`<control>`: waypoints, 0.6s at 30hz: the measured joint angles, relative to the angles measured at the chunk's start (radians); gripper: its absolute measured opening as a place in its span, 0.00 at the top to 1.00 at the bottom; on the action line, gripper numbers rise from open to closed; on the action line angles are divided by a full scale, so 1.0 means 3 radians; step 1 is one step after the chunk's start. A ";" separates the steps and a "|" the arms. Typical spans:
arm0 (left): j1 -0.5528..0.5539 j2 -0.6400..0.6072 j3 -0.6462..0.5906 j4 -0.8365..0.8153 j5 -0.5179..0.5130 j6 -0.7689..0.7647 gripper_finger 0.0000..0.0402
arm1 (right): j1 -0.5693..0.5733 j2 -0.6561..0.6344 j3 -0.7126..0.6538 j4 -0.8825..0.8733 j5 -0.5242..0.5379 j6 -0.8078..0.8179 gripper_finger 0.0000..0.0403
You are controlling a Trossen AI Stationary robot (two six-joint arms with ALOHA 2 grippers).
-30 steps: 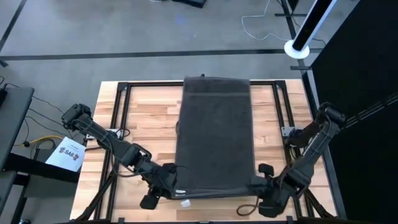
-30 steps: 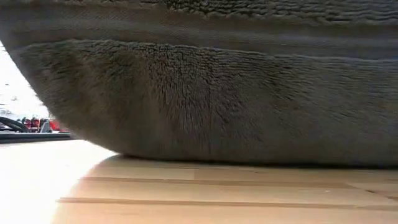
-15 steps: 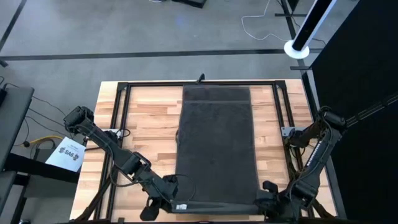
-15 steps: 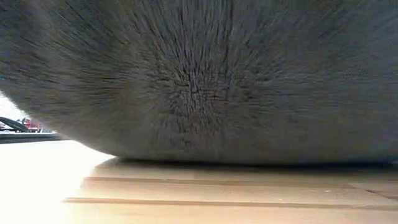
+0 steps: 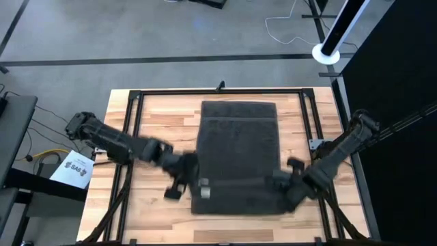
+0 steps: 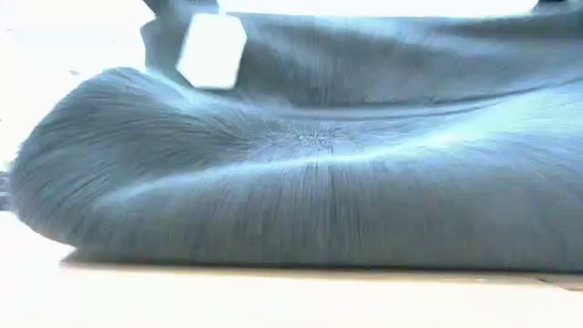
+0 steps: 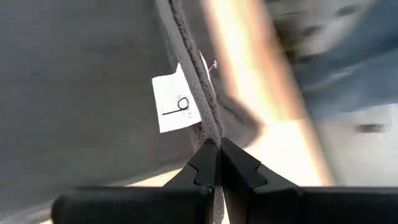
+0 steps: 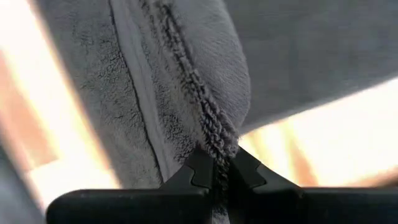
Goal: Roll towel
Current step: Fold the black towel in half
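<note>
The dark grey towel [image 5: 239,143] lies lengthwise in the middle of the wooden table [image 5: 157,137]. Its near end is doubled back over the rest, with a rounded fold [image 6: 273,219] resting on the table. My left gripper [image 5: 194,179] is shut on the carried edge's left corner, next to the white label [image 7: 176,106]. My right gripper [image 5: 278,182] is shut on the same edge's right corner. The low view is filled by the fold, with the label [image 6: 211,50] above it. My left gripper pinches the towel's hemmed edge [image 7: 212,138] between its two fingers, just past the label. The edge runs straight away from the fingertips and is held up above the flat part of the towel. My right gripper pinches the ribbed hem [image 8: 217,149] at the towel's right corner between its two fingers. The cloth bunches where it enters the fingertips. The held edge runs across to the other gripper, above the lower layer.
A black metal frame [image 5: 133,116] runs along the table's left, far and right sides. Bare wood shows on either side of the towel. A printed sheet [image 5: 76,169] lies off the table's left edge, and a white pole base [image 5: 328,53] stands on the floor beyond the far right corner.
Both grippers first drew the towel toward the table's near edge, pulling its far end onto the table. They then rose and went toward the far edge with the near edge, folding that end back over the towel. The far end has stayed flat.
</note>
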 joint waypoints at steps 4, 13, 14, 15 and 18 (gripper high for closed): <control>0.0672 -0.0043 0.0000 -0.0175 -0.0165 0.0905 1.00 | -0.0677 -0.0200 -0.0111 -0.0122 0.0028 -0.0516 0.99; 0.2037 -0.0012 0.0000 0.0195 -0.0193 0.2214 1.00 | -0.2422 -0.0495 -0.0330 0.0102 0.0215 -0.1850 0.99; 0.2142 -0.0012 -0.0001 0.0290 -0.0177 0.2273 1.00 | -0.2602 -0.0497 -0.0354 0.0186 0.0213 -0.2013 0.99; 0.2247 -0.0012 0.0000 0.0370 -0.0139 0.2313 1.00 | -0.2773 -0.0497 -0.0365 0.0248 0.0210 -0.2184 0.99; 0.2535 0.0009 -0.0001 0.0558 0.0154 0.2362 1.00 | -0.3252 -0.0461 -0.0372 0.0473 0.0197 -0.2738 0.99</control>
